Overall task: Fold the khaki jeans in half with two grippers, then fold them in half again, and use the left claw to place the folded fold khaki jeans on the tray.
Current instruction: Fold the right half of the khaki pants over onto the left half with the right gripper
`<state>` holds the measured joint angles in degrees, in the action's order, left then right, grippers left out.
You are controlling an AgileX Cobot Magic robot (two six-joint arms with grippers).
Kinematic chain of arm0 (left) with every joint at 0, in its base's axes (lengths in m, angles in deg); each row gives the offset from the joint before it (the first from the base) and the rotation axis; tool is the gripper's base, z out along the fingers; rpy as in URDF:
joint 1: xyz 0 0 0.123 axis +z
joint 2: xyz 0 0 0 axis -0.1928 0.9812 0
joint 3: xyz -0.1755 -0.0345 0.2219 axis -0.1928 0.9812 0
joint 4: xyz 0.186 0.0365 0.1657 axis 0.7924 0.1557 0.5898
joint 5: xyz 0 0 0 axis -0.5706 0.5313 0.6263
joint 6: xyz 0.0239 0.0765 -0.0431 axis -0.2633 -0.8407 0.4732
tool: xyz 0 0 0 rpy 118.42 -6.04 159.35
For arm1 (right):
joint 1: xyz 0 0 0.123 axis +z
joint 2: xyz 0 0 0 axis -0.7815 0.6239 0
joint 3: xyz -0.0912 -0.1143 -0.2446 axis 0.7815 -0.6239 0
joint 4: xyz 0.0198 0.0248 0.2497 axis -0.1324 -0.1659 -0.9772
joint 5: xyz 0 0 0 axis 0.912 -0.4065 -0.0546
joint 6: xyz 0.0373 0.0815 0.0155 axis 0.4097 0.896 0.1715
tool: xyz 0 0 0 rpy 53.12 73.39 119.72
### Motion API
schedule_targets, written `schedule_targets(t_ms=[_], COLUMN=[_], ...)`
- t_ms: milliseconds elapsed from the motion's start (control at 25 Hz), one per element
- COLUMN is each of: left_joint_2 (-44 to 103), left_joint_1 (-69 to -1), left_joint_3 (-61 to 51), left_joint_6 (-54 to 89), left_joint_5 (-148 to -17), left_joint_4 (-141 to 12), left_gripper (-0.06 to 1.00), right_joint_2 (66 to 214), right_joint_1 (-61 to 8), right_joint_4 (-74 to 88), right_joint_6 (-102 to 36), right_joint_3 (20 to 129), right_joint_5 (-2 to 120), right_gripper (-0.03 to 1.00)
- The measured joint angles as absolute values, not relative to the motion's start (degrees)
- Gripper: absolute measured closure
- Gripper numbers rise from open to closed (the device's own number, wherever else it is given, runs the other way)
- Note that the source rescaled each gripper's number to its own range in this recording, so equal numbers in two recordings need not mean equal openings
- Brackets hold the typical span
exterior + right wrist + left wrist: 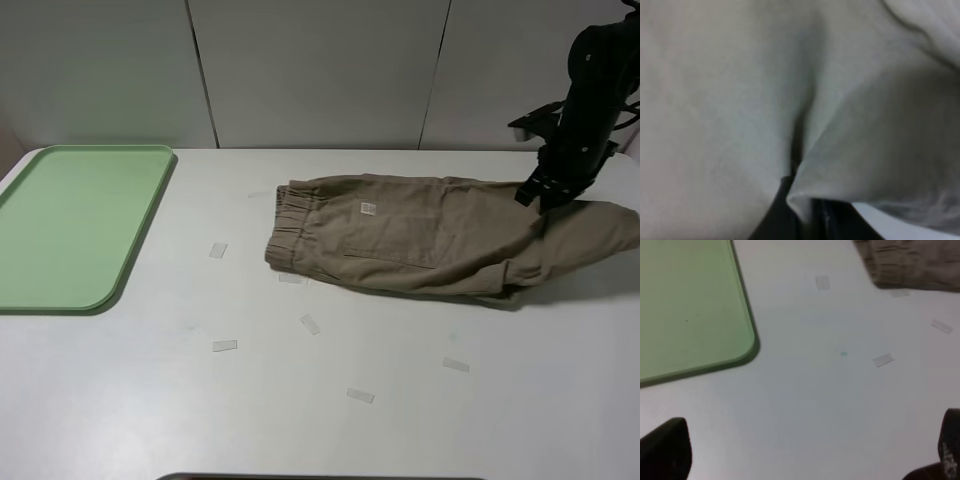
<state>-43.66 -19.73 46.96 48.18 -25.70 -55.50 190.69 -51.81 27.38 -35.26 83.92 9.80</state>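
Found khaki jeans [420,235] lying mostly flat on white worktop [330,400], gathered waistband toward pale green tray [75,225], leg end raised and pinched in closed right pincer [540,192]. Noted tray flat at far left, well apart from garment. Recorded left pincer [807,455] spread wide over worktop beside tray corner.

One khaki jeans [420,235]; one tray [70,220]; two pincers: left pincer [807,452], right pincer [545,190]; six tape scraps [310,324]; one table [400,430].
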Motion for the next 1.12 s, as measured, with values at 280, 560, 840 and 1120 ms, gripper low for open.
schedule_targets(t_ms=[280,560,840,1120], left_joint_2=[-43.7,-43.7,-43.7,-43.7], left_joint_1=[-19.7,-19.7,-19.7,-19.7], left_joint_3=[47.0,47.0,47.0,47.0], left_joint_6=[48.2,48.2,48.2,48.2], left_joint_5=[-25.7,-25.7,-25.7,-25.7], left_joint_4=[-54.6,-53.2,-51.7,-49.8], left_gripper=[-0.05,-0.05,-0.05,-0.05], right_joint_2=[190.3,188.7,188.6,188.6], right_joint_1=[-47.5,-38.8,-32.1,-27.5], right_joint_4=[33.5,33.7,31.5,24.3], right_joint_6=[-23.8,-14.1,-7.2,-0.7], right_joint_3=[83.8,85.8,89.6,89.8], right_joint_5=[8.9,9.0,11.0,15.7], right_gripper=[0.92,0.92,0.92,0.92])
